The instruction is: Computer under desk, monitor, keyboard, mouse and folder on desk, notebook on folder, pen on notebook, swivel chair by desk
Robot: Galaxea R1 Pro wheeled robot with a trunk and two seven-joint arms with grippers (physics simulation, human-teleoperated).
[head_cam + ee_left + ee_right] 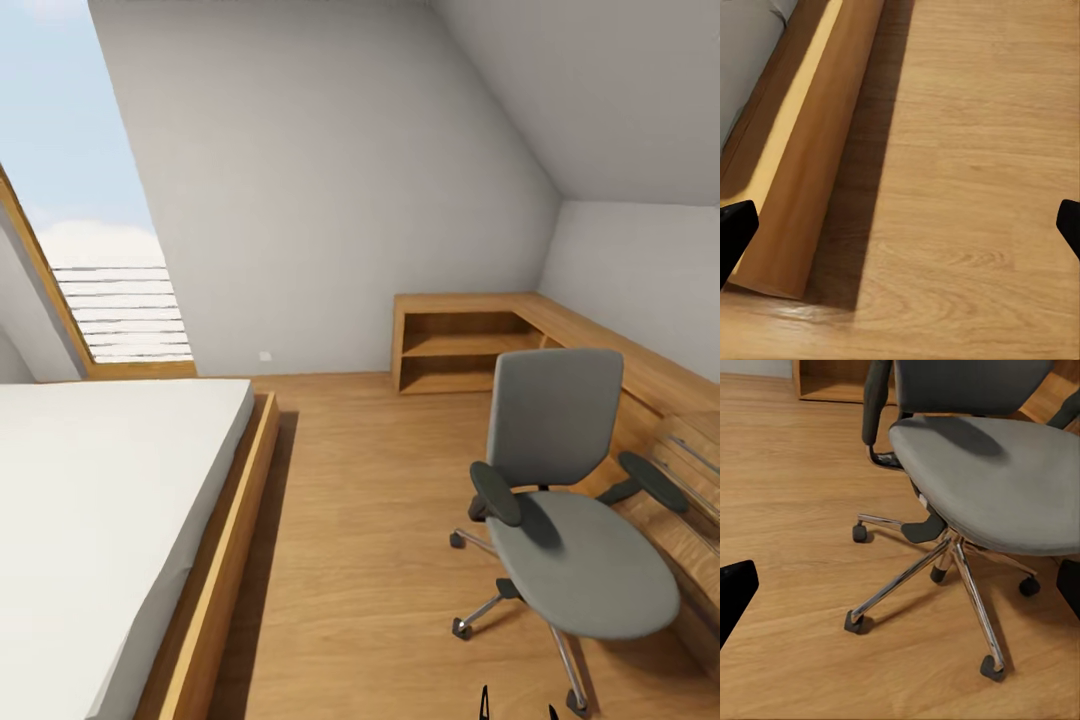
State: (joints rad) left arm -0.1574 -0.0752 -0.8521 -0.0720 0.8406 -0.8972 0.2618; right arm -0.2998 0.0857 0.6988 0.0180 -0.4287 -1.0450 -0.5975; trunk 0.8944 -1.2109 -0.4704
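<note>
Robot is standing in the bedroom, head camera looking over the wood floor [360, 520] toward the swivel chair [575, 500], which is sitting at the right beside a light wood cabinet [470, 345] and its low run along the right wall. Bed [100, 520] is lying at the left under a slanted window [100, 260].

Chair seat is looking bare: no blue folder on it, so either that step is done or the folder is elsewhere, cannot tell from here. Bench, monitor, keyboard, mouse, computer, notebook, pen: nothing to report from these views.

Left claw [900, 229]: dark fingertips are sitting far apart at the frame edges, so open, holding nothing, hanging over floor next to the bed's wooden frame [802, 187]. Right claw [900, 589]: same, fingertips spread wide, empty, pointing at the chair's chrome base [945, 577] and casters, near but not touching.

Judging the step in hand: either travelling or lining up on the chair to reposition it next to the bench.

Next move is likely needing:
- finding the black bench first, to know the push direction
- taking the chair by backrest or armrest, not the seat edge, since casters are going to roll and swivel off-line
</note>
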